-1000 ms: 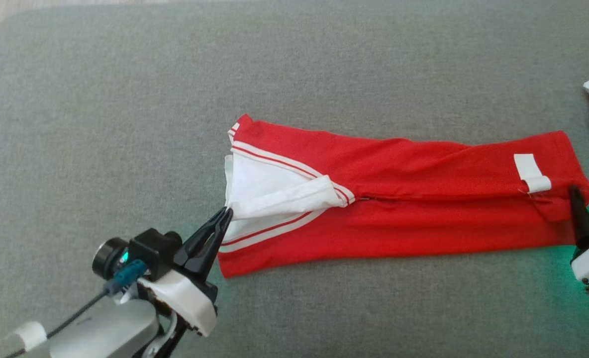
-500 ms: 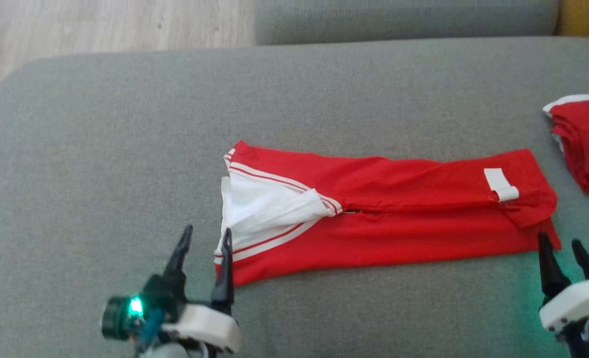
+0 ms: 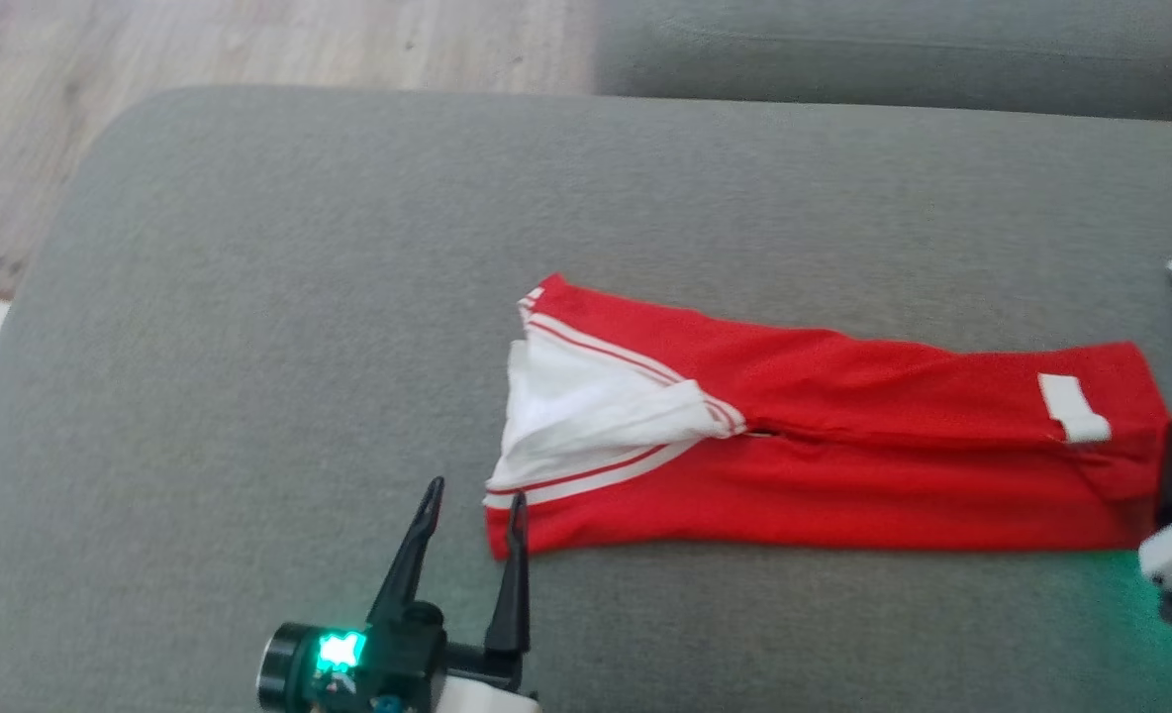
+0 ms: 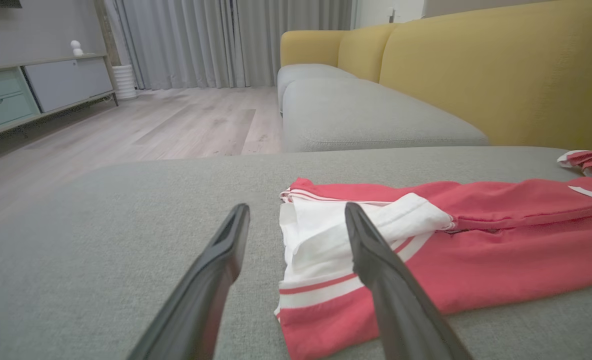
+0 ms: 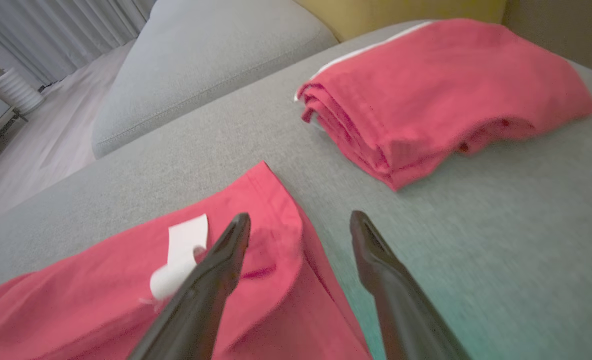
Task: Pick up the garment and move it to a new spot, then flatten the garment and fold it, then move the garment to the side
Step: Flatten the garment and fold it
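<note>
Red garments, quantity two: one laid-out garment [image 3: 843, 475] at the centre of the grey cushion [image 3: 348, 297] and one folded garment [image 5: 441, 95] at 3 o'clock. Grippers, quantity two: left gripper [image 3: 477, 490] at 7 o'clock and right gripper [image 5: 301, 219] at 4 o'clock, each with two dark fingers [image 4: 373, 265]. One white tag [image 3: 1073, 408] is fitted to the laid-out garment.

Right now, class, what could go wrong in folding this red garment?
1. The white lining bulges loose near the left end effector; folding the red garment over it may trap a lump.
2. The folded red pile lies close beyond the right end effector; a wide swing could knock it.
</note>
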